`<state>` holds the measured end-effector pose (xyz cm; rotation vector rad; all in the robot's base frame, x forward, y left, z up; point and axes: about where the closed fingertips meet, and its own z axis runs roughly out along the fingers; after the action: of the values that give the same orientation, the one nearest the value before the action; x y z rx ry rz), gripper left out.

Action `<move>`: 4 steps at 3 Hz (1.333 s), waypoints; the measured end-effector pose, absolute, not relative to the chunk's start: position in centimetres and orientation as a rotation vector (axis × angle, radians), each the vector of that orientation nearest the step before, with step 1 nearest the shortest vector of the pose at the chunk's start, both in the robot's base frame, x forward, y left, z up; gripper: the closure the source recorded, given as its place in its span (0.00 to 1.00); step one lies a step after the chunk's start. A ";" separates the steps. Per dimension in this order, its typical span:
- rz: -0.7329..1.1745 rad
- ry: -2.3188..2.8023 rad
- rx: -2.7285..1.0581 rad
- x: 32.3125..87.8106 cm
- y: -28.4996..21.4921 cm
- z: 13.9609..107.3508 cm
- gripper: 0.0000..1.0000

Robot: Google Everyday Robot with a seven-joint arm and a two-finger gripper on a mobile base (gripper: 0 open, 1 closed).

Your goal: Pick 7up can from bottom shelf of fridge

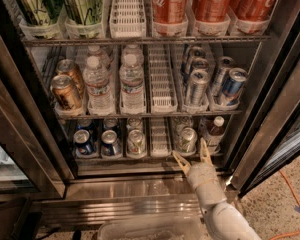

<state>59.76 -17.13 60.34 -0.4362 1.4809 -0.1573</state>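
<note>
The fridge (270, 99) stands open, with drinks in white lanes on wire racks. On the bottom shelf (140, 160) the 7up can (188, 138) stands at the front of a lane right of centre, with a silver top and a pale body. My gripper (189, 150) is just in front of and slightly below that can, over the steel ledge. It is open, with one finger to the can's lower left and the other to its right. It holds nothing and is not around the can.
A brown white-capped bottle (216, 129) stands just right of the can. Left of it are an empty white lane (159, 139), another silver can (136, 141) and two dark blue cans (84, 142). The dark door frame (260, 134) is close on the right. A clear bin (150, 229) sits below.
</note>
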 end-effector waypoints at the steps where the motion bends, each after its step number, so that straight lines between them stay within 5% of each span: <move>1: -0.174 1.487 -0.406 61.7 -17.1 59.5 0.27; 3: -0.175 1.494 -0.379 62.9 -17.1 59.2 0.27; 4: -0.154 1.501 -0.349 63.6 -17.1 59.2 0.46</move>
<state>63.61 -17.10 59.25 -0.3495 1.5006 -0.1540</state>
